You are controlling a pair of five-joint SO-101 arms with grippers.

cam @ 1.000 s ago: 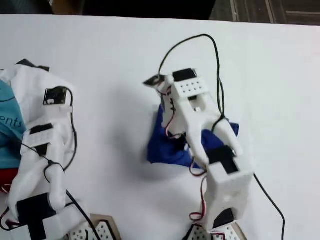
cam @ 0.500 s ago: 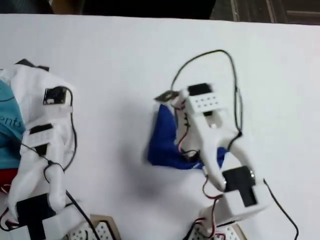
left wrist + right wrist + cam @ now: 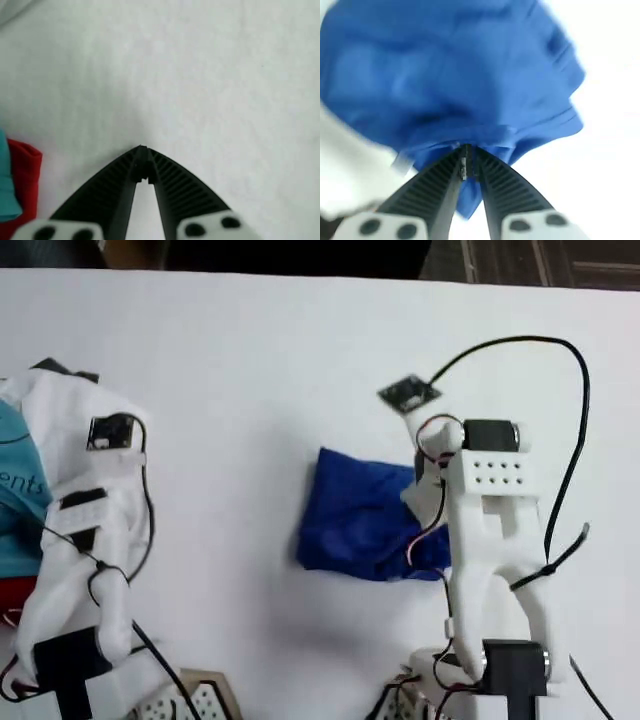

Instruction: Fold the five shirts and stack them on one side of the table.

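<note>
A blue shirt (image 3: 355,520) lies crumpled at the table's middle. My right gripper (image 3: 465,162) is shut on a bunched edge of the blue shirt (image 3: 450,75), whose cloth gathers into its tips. The right arm (image 3: 490,530) stands at the shirt's right edge and hides that pinch from above. At the left edge a teal shirt lies over a red shirt, with a white shirt beside them. The left arm (image 3: 85,530) rests over this pile. My left gripper (image 3: 142,167) is shut just above white cloth, with the red shirt (image 3: 20,185) beside it.
The white table (image 3: 230,360) is bare between the pile and the blue shirt, and along its far side. Black cables loop from both arms, one arching over the right arm (image 3: 560,370). Both arm bases sit at the near edge.
The right arm swung to the right. The left arm has not moved.
</note>
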